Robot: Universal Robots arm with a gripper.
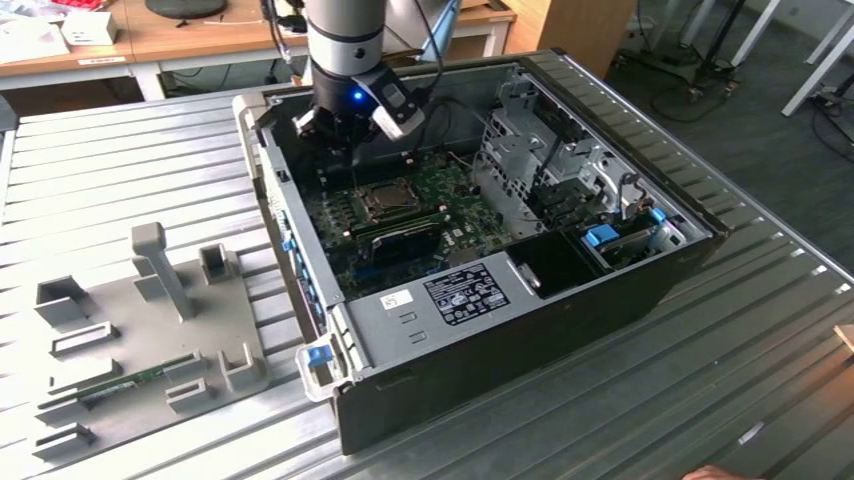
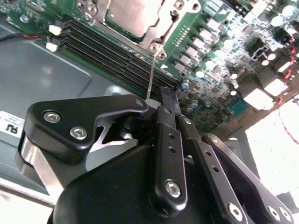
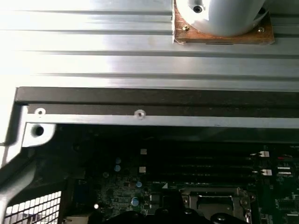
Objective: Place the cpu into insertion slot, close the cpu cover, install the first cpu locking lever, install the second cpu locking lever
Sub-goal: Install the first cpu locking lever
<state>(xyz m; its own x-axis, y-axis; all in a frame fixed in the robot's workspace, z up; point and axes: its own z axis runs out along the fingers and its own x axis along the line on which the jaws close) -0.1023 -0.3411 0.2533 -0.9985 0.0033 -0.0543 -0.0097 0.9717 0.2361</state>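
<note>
The cpu (image 2: 131,14) lies in the insertion slot (image 1: 387,197) on the green board, its silvery-beige face up. The silver cpu cover (image 2: 156,32) lies flat around it. A thin silver locking lever (image 2: 151,74) runs from the corner of the cover to my gripper (image 2: 152,100). The black fingers (image 2: 163,116) are shut on the lever's free end. In the exterior view my gripper (image 1: 340,135) hangs inside the open case, just behind the slot. In the first wrist view the slot (image 3: 215,203) appears past the case's edge.
Long black memory strips (image 2: 117,51) run beside the slot. A grey drive cage (image 1: 534,150) stands at the exterior view's right inside the case. A grey fixture plate (image 1: 147,330) with upright blocks lies on the ribbed metal table (image 1: 120,170). The arm's base (image 3: 224,18) is bolted beyond the case.
</note>
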